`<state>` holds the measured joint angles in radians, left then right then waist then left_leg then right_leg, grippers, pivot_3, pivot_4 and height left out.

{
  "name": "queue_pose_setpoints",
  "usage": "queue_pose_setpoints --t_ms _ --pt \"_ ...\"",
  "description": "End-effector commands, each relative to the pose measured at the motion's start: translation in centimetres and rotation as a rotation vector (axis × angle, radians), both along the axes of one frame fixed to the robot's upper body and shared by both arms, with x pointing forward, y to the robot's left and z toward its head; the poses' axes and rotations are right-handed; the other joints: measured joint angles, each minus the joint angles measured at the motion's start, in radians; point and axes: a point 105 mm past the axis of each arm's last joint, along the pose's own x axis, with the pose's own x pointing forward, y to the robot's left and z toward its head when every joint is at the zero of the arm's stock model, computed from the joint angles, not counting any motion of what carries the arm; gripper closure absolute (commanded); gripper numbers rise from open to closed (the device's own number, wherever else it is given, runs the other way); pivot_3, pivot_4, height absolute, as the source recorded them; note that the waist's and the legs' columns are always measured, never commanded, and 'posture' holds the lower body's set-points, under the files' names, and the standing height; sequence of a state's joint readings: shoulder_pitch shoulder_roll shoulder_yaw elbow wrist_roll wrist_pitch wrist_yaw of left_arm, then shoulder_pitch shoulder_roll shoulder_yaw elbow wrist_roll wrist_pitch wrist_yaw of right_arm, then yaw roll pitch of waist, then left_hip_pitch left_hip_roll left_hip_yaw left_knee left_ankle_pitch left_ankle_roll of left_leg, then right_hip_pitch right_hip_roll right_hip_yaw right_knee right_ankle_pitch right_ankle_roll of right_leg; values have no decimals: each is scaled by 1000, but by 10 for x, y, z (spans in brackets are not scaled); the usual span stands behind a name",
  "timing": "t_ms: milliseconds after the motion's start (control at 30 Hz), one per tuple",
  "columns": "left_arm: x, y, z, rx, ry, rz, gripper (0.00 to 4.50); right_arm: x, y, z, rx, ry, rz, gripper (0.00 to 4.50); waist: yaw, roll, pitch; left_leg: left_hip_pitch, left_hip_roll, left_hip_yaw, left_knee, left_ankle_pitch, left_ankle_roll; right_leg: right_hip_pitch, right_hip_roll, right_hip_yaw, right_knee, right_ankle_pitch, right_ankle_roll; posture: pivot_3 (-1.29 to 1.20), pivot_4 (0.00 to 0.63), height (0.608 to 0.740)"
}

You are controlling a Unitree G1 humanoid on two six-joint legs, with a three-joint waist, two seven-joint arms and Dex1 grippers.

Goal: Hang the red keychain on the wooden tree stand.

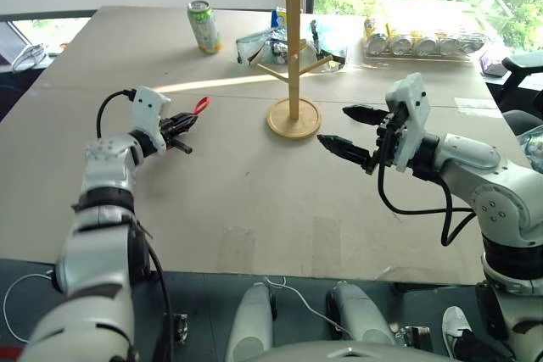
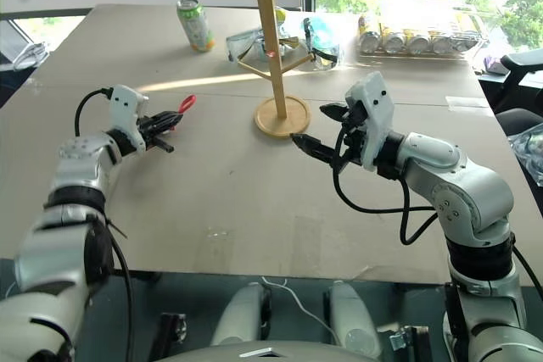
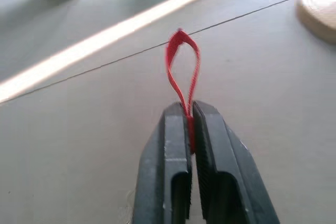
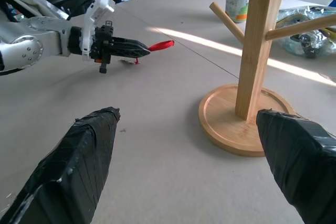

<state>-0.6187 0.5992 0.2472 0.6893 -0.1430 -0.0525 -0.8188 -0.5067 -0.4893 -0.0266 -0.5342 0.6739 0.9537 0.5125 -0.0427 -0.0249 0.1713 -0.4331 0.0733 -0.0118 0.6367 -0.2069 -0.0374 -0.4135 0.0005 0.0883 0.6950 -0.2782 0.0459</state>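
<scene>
The left tool (image 1: 188,124) was clamped on the thin red strap keychain (image 1: 202,106) above the wide tan bench (image 1: 254,201). The right tool (image 1: 349,130) hung spread wide beside the tall light-wood tree stand (image 1: 293,57). Sunny windows with green trees sat behind.

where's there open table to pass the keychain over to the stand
Free: the bare table between the left gripper, shut on the keychain, and the stand; also the wide near strip in front of both grippers. The right gripper, open, borders the stand's right. Crowded: the far edge behind the stand, with can, bags and canned drinks.

Red keychain (image 3: 183,72) loop lifted off table, wooden tree stand (image 1: 293,48) upright nearby
</scene>
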Motion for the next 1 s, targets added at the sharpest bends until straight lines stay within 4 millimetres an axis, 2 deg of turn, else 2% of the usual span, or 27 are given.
queue_pose_setpoints --t_ms 33,167,300,400,667,833,1000 --pt "-24 -25 34 -14 -174 20 4455 -5 -3 10 10 -70 -2 0 2 0 0 0 0 0 1 0 0 0 0 0 0 0 0 0 150 732" --pt "-56 -47 46 -32 -264 96 4455 -3 -6 3 -20 -87 -11 0 4 -1 0 1 0 -2 2 0 0 1 2 -1 1 0 0 0 150 732" --pt "-76 -75 61 -7 -332 65 4455 0 -12 -3 -48 -117 -32 0 5 -1 0 2 0 -2 3 0 0 3 2 0 0 0 1 0 150 732" --pt "-85 -93 73 12 -383 19 4455 0 -15 4 -21 -158 -44 0 4 -1 0 2 0 -2 3 0 0 3 2 0 0 0 1 0 150 732" --pt "-97 -131 92 48 -498 -133 4455 -12 -18 40 89 -217 -7 0 3 -1 0 2 0 -2 3 0 0 3 3 0 0 0 0 0 150 732" --pt "-90 -150 105 31 -552 -210 4455 -28 -12 63 131 -230 50 0 4 -1 0 2 0 -2 3 0 0 3 3 0 0 0 0 0 150 732" --pt "-77 -164 111 31 -596 -240 4455 -39 -5 69 96 -255 87 0 5 -1 0 1 -1 -2 3 0 0 3 3 0 -1 0 0 0 150 732"
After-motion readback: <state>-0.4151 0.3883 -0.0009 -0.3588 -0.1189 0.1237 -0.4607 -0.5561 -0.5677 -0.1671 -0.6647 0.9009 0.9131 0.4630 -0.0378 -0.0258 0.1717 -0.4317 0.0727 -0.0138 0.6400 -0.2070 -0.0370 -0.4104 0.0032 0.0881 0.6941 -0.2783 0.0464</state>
